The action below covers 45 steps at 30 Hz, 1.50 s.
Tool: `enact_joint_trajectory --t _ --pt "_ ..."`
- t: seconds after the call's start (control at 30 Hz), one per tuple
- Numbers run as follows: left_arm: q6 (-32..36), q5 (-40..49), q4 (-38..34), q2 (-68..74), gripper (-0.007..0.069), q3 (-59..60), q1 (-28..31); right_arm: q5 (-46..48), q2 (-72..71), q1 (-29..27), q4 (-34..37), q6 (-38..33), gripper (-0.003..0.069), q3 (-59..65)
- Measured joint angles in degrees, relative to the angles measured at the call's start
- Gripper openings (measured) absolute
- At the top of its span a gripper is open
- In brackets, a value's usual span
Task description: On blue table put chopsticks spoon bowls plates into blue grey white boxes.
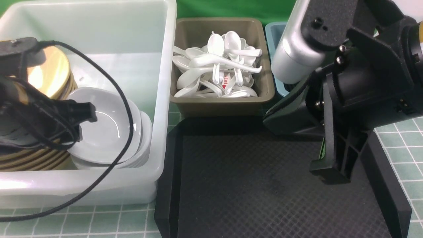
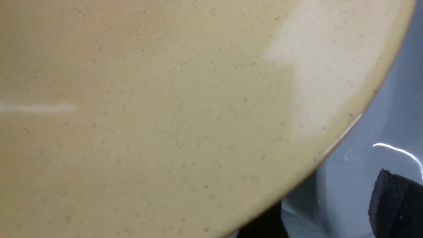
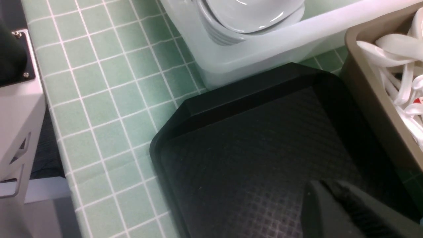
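Bowl stowage appears in hand: left gripper [image 1: 84, 112], frame left, hangs over the bowls [image 1: 49, 71] in the white box [image 1: 161, 99], grip indeterminable. Right gripper [image 3: 333, 201] clenched, empty. Next: lift clear.

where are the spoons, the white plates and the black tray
spoons [image 1: 218, 62]: front view, middle of the pile
white plates [image 1: 105, 129]: front view, inside of the top plate
black tray [image 1: 251, 185]: front view, bare textured floor

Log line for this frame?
left gripper: open, at bowls in white box | right gripper: shut, empty, over tray | spoons: in grey box
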Motion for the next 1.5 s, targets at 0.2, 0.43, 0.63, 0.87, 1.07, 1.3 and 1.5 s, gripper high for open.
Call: enact_joint_trajectory --t 0.2,0.43,0.63,0.87,1.07,1.3,1.5 --pt "0.2 -2.7 -1.5 2.1 0.0092 0.0 0.0 0.0 0.0 0.0 0.0 0.0 0.0066 0.0" --pt "3.0 -4.7 -4.5 1.0 0.0024 0.0 0.1 0.0 0.0 0.0 0.0 0.0 0.0068 0.0" --pt "5.4 -4.7 -8.8 0.6 0.0015 0.0 0.1 0.0 0.0 0.0 0.0 0.0 0.0068 0.0" --pt "7.5 -1.3 -11.8 0.6 0.001 -2.3 0.1 0.0 0.0 0.0 0.0 0.0 0.0068 0.0" --pt "7.8 2.1 -9.7 0.9 0.0029 -2.9 0.1 0.0 0.0 0.0 0.0 0.0 0.007 0.0" --pt "9.4 3.5 -7.4 1.0 0.0282 -2.9 0.1 0.0 0.0 0.0 0.0 0.0 0.0071 0.0" --pt "9.8 4.9 -6.6 1.0 0.0563 -5.8 0.1 0.0 0.0 0.0 0.0 0.0 0.0075 0.0"
